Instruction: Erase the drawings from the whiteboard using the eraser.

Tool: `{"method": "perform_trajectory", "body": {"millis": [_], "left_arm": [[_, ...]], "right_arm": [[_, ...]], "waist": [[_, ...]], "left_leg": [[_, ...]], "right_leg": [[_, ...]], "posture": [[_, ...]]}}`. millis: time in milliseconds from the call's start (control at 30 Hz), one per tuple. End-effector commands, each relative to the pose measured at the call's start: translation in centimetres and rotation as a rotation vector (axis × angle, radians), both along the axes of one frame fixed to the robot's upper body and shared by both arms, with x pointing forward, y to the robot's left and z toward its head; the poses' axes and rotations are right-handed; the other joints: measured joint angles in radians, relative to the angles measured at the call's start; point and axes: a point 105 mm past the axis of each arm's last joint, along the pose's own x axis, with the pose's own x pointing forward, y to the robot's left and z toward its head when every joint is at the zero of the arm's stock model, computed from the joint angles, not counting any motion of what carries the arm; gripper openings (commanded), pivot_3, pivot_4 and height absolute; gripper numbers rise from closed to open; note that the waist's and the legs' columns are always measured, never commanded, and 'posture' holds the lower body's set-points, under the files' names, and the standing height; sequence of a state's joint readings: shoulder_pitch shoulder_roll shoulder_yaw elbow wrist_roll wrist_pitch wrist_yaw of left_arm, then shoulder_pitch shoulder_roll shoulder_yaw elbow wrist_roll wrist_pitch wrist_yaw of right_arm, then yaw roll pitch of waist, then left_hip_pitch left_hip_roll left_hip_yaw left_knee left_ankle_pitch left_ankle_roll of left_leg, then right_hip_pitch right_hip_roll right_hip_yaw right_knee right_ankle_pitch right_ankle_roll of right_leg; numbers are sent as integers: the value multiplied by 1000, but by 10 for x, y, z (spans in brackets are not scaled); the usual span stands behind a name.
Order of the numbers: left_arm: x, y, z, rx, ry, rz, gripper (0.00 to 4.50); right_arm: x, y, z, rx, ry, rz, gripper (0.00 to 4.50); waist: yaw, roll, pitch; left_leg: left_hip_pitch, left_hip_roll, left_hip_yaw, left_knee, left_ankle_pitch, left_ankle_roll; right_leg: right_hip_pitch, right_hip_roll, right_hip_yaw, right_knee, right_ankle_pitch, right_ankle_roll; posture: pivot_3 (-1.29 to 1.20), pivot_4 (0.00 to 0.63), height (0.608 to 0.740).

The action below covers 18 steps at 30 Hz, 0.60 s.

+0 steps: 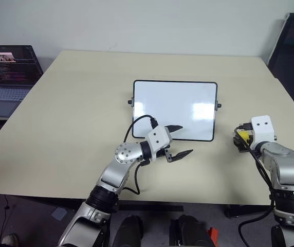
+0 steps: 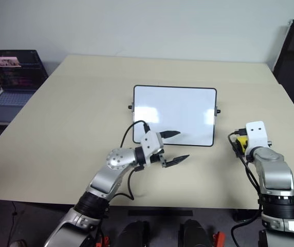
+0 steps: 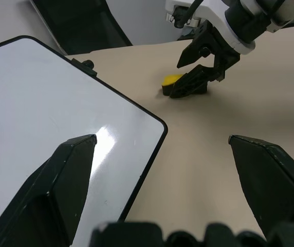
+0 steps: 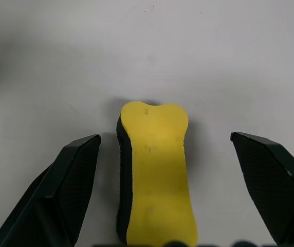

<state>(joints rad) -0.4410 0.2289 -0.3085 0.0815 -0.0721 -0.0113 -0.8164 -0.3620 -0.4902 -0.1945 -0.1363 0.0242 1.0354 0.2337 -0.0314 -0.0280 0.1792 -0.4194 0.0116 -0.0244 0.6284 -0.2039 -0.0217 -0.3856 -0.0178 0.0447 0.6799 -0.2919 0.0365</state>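
Right wrist view: right gripper (image 4: pixel 162 190) spread wide, straddling eraser (image 4: pixel 154 175).

Office or lab workroom; large beige table (image 1: pixel 75 128) before a plain white wall (image 1: pixel 147 23); open laptop (image 1: pixel 5 72) showing code, left of the table; dark chair (image 1: pixel 293 51) at the table's right; whiteboard (image 1: pixel 175 109) on the table.

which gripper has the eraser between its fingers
The right gripper: the yellow eraser lies on the table between its open fingers, untouched. The left gripper is open at the whiteboard's near edge.
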Motion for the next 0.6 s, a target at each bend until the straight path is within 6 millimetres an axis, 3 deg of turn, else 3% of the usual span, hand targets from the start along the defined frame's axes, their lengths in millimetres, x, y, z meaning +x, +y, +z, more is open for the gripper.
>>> {"method": "perform_trajectory", "body": {"millis": [33, 167, 367, 467, 600], "left_arm": [[0, -1, 16, -27, -67, -1, 4500], [15, 19, 33, -63, -99, 115, 4500], [49, 98, 65, -187, -137, 511, 4500], [53, 128, 69, -217, -144, 664, 4500], [49, 161, 59, -204, -145, 826, 4500]], "right_arm": [[3, -8, 16, -16, -56, -29, 4482], [4, -5, 31, -3, -98, -37, 4482], [2, -13, 69, -27, -280, -124, 4482], [-2, -18, 82, -43, -398, -161, 4482], [-15, -32, 79, -19, -531, -242, 4482]], "waist": [[0, 0, 0], [0, 0, 0], [-1, 0, 0], [1, 0, 0], [2, 0, 0]], "left_leg": [[0, 0, 0, 0, 0, 0], [0, 0, 0, 0, 0, 0], [0, 1, -1, 0, 0, 0], [-1, 0, -1, 0, 0, 0], [-1, 0, -1, 0, 0, 0]], "right_leg": [[0, 0, 0, 0, 0, 0], [0, 0, 0, 0, 0, 0], [0, 1, 0, 1, 0, 0], [0, 0, 0, 0, 0, 0], [0, -1, -1, 0, 0, 1]], "posture": [[0, 150, 740], [0, 150, 740], [0, 150, 740], [0, 150, 740], [0, 150, 740]]}}
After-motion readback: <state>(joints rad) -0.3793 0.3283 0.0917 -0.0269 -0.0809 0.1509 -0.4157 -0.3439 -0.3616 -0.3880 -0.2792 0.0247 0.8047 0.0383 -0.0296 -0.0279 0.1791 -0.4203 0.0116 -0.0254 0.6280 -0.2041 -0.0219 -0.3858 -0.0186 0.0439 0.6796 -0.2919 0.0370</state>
